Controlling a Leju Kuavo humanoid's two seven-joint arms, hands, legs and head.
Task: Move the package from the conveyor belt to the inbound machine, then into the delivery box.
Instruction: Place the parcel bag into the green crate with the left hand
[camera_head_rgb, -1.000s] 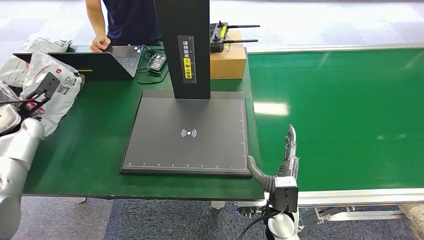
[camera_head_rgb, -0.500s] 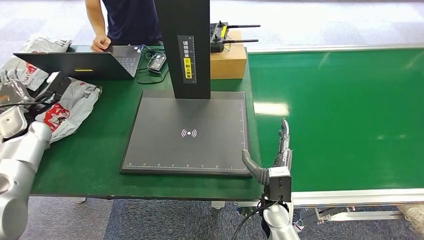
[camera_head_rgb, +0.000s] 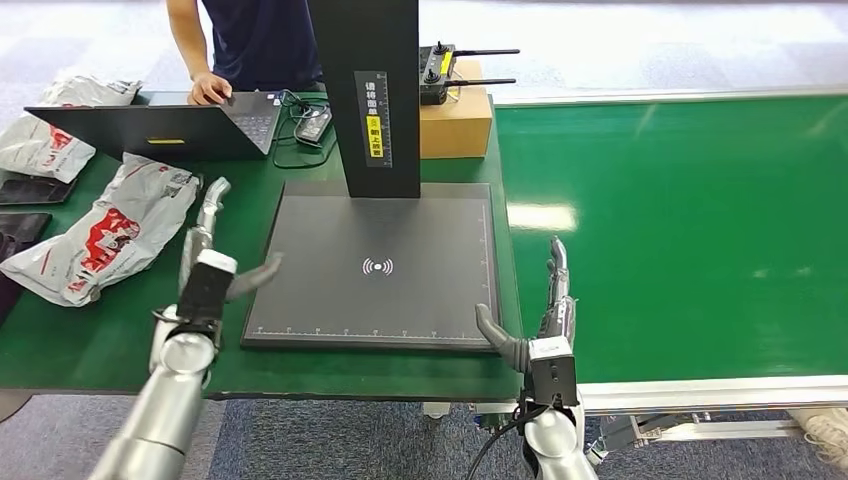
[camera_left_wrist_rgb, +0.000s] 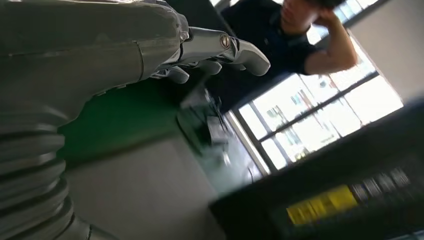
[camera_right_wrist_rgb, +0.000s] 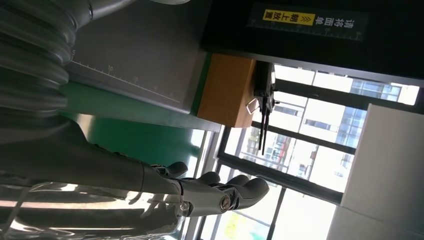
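Observation:
The inbound machine's dark scan plate (camera_head_rgb: 375, 265) lies on the green table with its black column (camera_head_rgb: 365, 95) behind it. A grey-and-red package (camera_head_rgb: 105, 232) rests on the table left of the plate. My left hand (camera_head_rgb: 208, 265) hovers open between that package and the plate's left edge, fingers straight, holding nothing. My right hand (camera_head_rgb: 540, 315) stands open at the plate's front right corner, by the near edge of the green conveyor belt (camera_head_rgb: 680, 230). The left wrist view shows straight fingers (camera_left_wrist_rgb: 220, 47); the right wrist view shows the same (camera_right_wrist_rgb: 220, 192).
A person (camera_head_rgb: 255, 40) stands behind the table with a hand on an open laptop (camera_head_rgb: 170, 125). A cardboard box (camera_head_rgb: 455, 120) with a radio controller (camera_head_rgb: 437, 72) sits behind the plate. More packages (camera_head_rgb: 45, 145) and dark flat items (camera_head_rgb: 20, 225) lie at the far left.
My left arm swung in from the far left to the plate's left edge and no longer covers the package. My right hand drifted slightly left.

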